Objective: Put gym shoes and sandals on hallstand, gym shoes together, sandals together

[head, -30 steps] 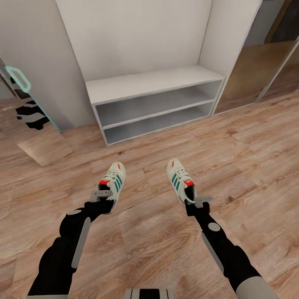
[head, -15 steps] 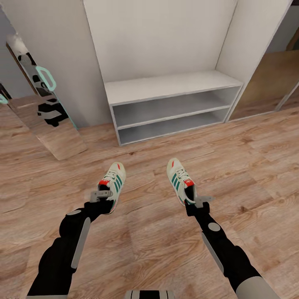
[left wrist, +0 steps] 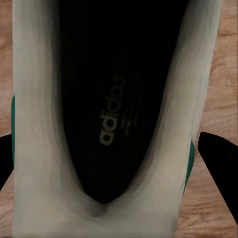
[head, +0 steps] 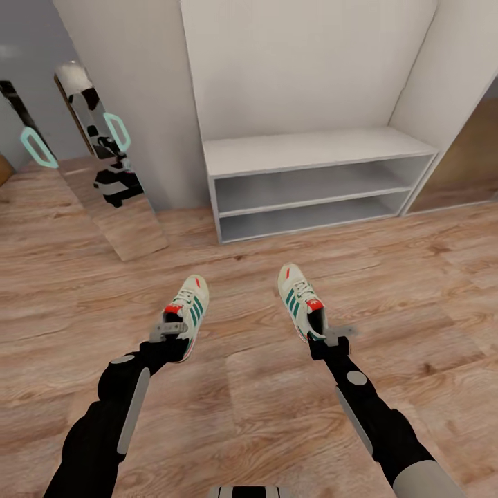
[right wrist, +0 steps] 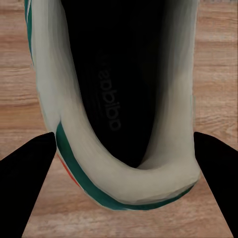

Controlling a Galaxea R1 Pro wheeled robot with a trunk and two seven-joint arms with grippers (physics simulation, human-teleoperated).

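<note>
Two cream lace-up gym shoes with teal stripes — one (head: 188, 310) clamped at the heel by the left gripper (head: 168, 330), the other (head: 301, 301) likewise by the right gripper (head: 335, 336). Both are short of the low white-grey two-tier shoe rack (head: 315, 151), over grainy light-brown plank floor (head: 249, 387). Leaning mirror panel (head: 111, 176) left of the rack.

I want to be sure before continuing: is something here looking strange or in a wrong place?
Nothing stands out. Each gripper, left and right, holds a sneaker by its heel; the shoe rack stands straight.
</note>
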